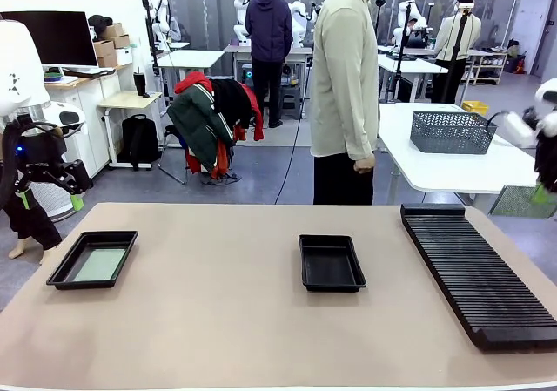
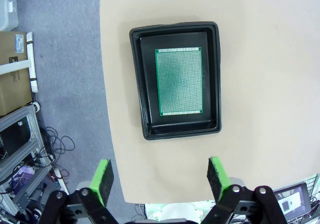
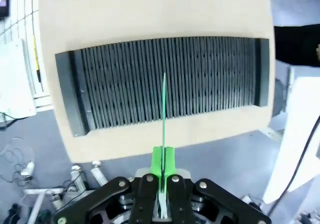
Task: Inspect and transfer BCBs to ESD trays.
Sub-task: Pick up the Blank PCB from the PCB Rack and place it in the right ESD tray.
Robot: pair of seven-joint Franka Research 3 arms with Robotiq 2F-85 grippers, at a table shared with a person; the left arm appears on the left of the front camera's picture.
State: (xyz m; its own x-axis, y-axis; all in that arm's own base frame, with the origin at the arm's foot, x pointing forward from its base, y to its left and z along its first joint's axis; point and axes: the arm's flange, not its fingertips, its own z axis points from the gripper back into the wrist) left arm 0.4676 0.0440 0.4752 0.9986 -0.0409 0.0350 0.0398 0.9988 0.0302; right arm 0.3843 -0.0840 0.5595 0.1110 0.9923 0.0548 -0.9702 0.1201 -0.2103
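Two black ESD trays lay on the tan desk [image 1: 218, 321] in the front view: the left tray [image 1: 63, 265] near the desk's left edge, with a pale green BCB [image 1: 98, 264] flat on its floor, and the middle tray [image 1: 331, 265] a little right of the desk's centre. A long black slotted rack [image 1: 477, 273] ran along the right edge. The left gripper [image 1: 50, 198] hung just off the left edge, its green pads spread wide and holding nothing. The right gripper [image 1: 541, 191] showed at the picture's right margin, beyond the desk's right edge, too cut off there to read. A person [image 1: 344, 86] stood at the far edge, and a grey wire-mesh basket [image 1: 452, 132] sat on a white table behind.

From the left wrist, the left gripper [image 2: 160, 179] looked down with its fingers [image 2: 103, 179] far apart over the desk near its edge. The left tray [image 2: 137, 84] lay well apart from them, and its BCB [image 2: 180, 82] rested square inside the rim.

From the right wrist, the right gripper [image 3: 163, 166] was pressed together on a second BCB [image 3: 163, 109] – seen edge-on as a thin green line – held upright above the slotted rack [image 3: 125, 84].
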